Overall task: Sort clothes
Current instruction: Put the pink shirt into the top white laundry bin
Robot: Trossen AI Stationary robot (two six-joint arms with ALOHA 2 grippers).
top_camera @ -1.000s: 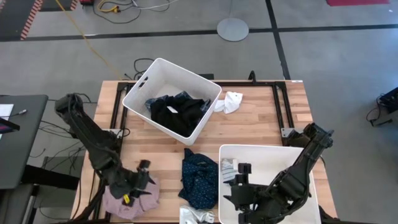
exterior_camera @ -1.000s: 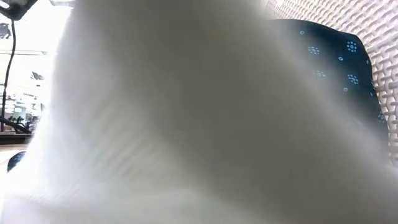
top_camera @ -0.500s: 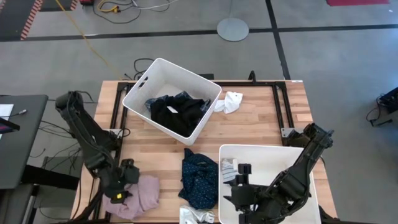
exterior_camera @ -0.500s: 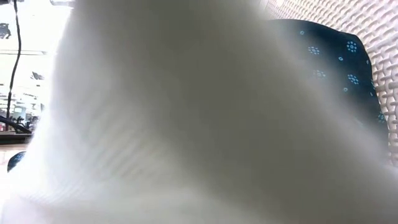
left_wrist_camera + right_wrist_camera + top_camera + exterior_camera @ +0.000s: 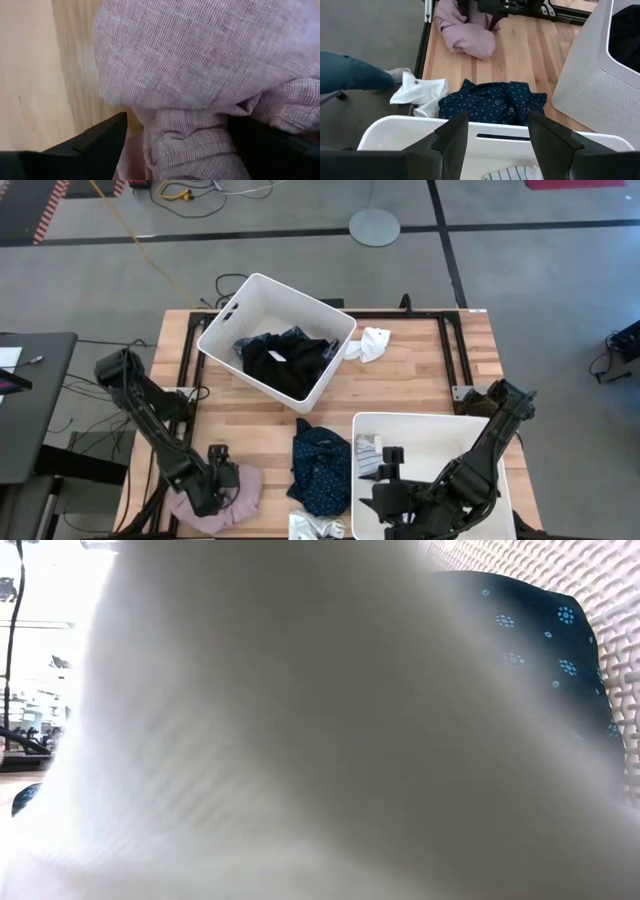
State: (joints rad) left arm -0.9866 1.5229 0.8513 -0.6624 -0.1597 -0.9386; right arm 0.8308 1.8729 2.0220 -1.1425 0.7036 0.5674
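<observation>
A blurred pale cloth (image 5: 280, 740) fills nearly the whole low view, leaving only a corner of the navy dotted garment (image 5: 540, 630) visible. At the table's front edge, a white sock (image 5: 315, 527) is cut off by the high view's frame. The left gripper (image 5: 222, 480) hides part of the pink garment (image 5: 240, 498).

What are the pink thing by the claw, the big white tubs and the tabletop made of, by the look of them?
Pink garment: a thin woven cloth, matte, perhaps cotton or linen; fine crosswise threads and soft folds show. White bins: seemingly moulded plastic, stiff, with a woven texture on the outer walls, and a cut-out handle slot. Table: light wood planks, with visible grain and seams, lightly sealed at most.
</observation>
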